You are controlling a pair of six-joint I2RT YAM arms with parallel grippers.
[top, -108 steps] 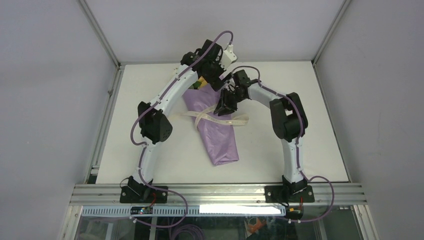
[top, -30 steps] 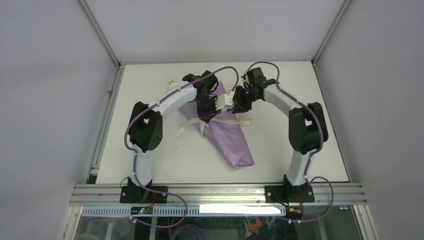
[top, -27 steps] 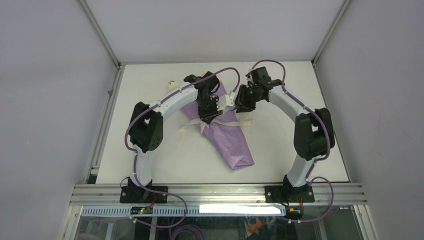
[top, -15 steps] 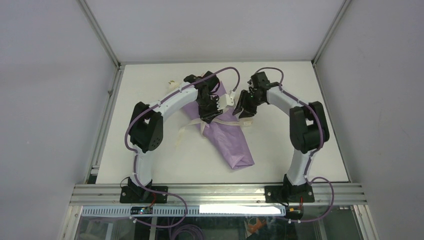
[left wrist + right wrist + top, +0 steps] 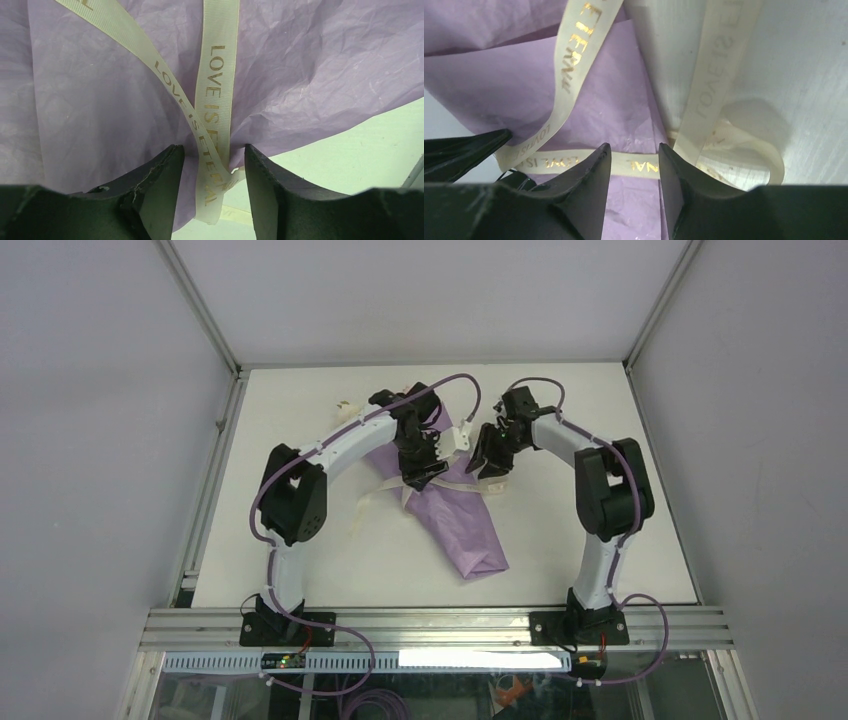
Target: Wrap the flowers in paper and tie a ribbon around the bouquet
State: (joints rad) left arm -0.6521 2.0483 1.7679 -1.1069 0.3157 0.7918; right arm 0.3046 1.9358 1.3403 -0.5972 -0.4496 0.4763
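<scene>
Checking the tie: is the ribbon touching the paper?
Touching. The left wrist view shows the ribbon lying crossed directly on the crinkled paper.

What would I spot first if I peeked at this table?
A big crinkly purple bouquet lies in the middle of the white table. A cream ribbon with gold words, LOVE IS ETERNAL, crosses over its paper. The black left gripper and right gripper lean in close over that ribbon, both open.

A crinkly lilac-purple paper bouquet (image 5: 462,525) lies flat as a cone, its narrow end folded. A cream fabric ribbon (image 5: 216,95) with gold lettering crosses over the cone's middle, its loose tails trailing off both sides.
</scene>
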